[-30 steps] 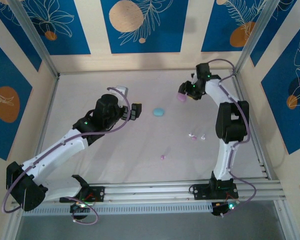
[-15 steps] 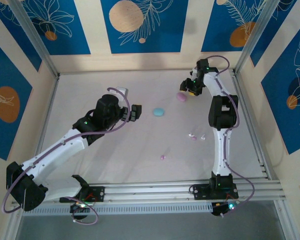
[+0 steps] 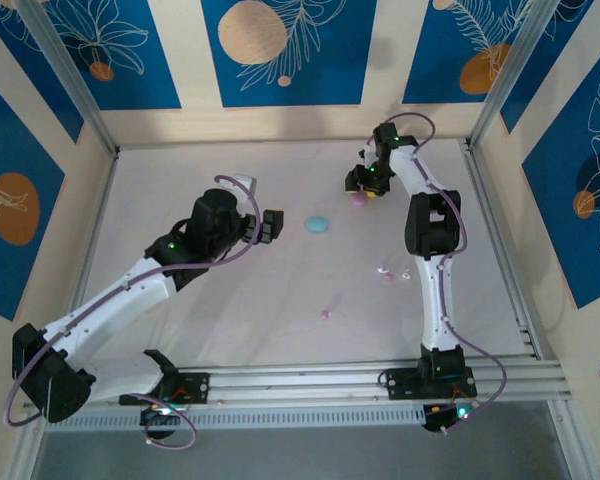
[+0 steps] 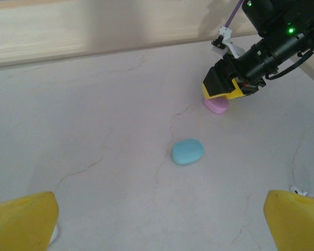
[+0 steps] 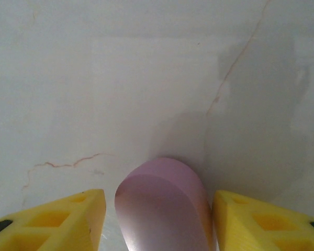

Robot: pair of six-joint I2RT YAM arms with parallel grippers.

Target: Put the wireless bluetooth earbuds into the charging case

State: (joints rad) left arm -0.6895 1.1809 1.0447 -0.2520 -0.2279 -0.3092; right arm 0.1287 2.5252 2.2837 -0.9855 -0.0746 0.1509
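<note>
A pink charging case (image 5: 165,204) stands between the yellow fingers of my right gripper (image 5: 159,219), which is part open around it, low over the table at the back right (image 3: 363,185). From the left wrist view the pink case (image 4: 216,105) touches the table under that gripper. A blue case (image 3: 318,224) lies closed mid-table, also in front of my left gripper (image 4: 188,151). My left gripper (image 3: 272,223) hovers left of it, open and empty. Two white earbuds (image 3: 385,271) (image 3: 407,273) and a pink earbud (image 3: 325,314) lie loose nearer the front.
The back wall (image 3: 280,125) runs close behind the right gripper. Metal frame posts (image 3: 75,90) stand at the back corners, and a rail (image 3: 500,230) lines the right side. The white earbuds (image 4: 298,191) lie at the right edge of the left wrist view.
My right arm has reached farther out and swung a little left, coming down over the pink case near the back wall. The left arm has not moved.
</note>
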